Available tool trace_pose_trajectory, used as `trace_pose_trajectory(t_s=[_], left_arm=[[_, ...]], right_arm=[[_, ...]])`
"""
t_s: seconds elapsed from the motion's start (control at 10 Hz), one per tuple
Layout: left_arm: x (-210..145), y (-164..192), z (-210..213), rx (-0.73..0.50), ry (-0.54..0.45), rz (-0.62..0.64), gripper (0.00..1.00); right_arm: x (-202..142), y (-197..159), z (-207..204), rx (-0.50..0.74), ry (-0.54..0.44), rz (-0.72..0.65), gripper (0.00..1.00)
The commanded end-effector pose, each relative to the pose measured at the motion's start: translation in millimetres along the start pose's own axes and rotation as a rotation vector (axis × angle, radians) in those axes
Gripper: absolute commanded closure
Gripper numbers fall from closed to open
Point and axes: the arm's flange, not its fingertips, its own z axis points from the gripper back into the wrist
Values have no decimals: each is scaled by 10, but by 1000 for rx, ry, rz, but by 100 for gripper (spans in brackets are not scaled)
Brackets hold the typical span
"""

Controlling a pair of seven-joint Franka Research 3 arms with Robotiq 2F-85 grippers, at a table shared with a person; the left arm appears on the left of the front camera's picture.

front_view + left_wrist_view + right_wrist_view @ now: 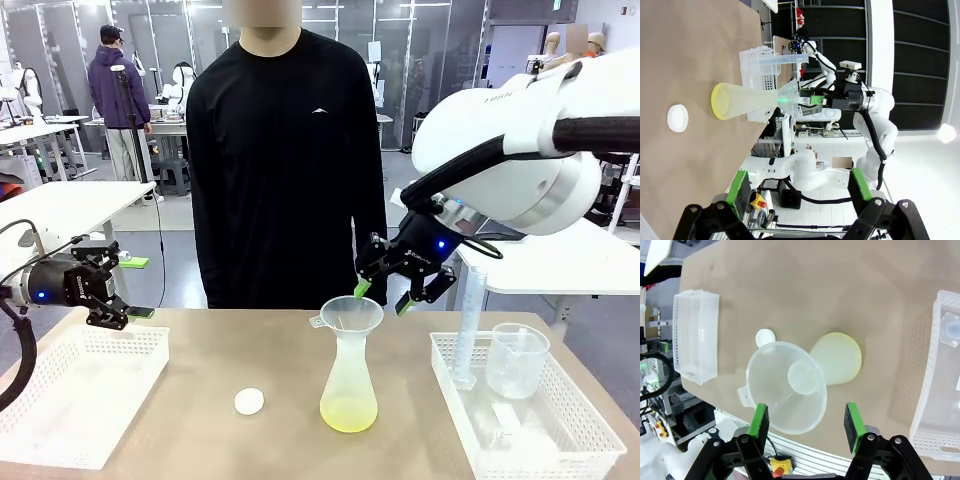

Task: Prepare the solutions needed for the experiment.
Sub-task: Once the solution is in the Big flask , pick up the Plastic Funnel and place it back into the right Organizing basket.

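A translucent conical flask (350, 380) stands mid-table with a shallow yellow layer of the solutions (348, 412) at its bottom. A clear funnel (350, 314) sits in its neck. My right gripper (384, 295) hovers open just above and behind the funnel's rim, holding nothing. Seen from the right wrist, the funnel (787, 385) lies under the right gripper (806, 422), with a gap at one pad, and the yellow base (840, 357) shows beyond. My left gripper (138, 288) hangs open at the table's left edge. From the left wrist, the left gripper (799, 185) faces the flask (747, 100).
A white round cap (249, 401) lies left of the flask. A white basket (80, 390) sits at the left. Another basket (560, 420) at the right holds a beaker (517, 360) and a graduated cylinder (468, 330). A person in black stands at the far side.
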Motion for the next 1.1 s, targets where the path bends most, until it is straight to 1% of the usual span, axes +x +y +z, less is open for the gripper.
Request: trace_pose_trajectory(t_s=[0.0,0.1,0.3,0.6,0.7,0.8,0.9,1.0], left_arm=[[5,-9,-13,14,-10,-8,0],[5,-9,-13,14,-10,-8,0],[5,-9,-13,14,-10,-8,0],[5,-9,-13,14,-10,-8,0],[5,-9,-13,14,-10,-8,0],[5,-9,-13,14,-10,-8,0],[5,-9,-13,14,-10,-8,0],[5,-9,-13,14,-10,-8,0]], right_arm=[[42,3,-125,-31,-3,-53,24],[82,-21,-190,-2,20,-54,24],[165,-70,-325,-1,39,-75,24],[173,-92,-368,29,67,-100,24],[165,-95,-344,31,57,-121,41],[150,-87,-329,37,59,-121,42],[136,-72,-319,40,60,-122,59],[136,-67,-325,39,78,-131,60]])
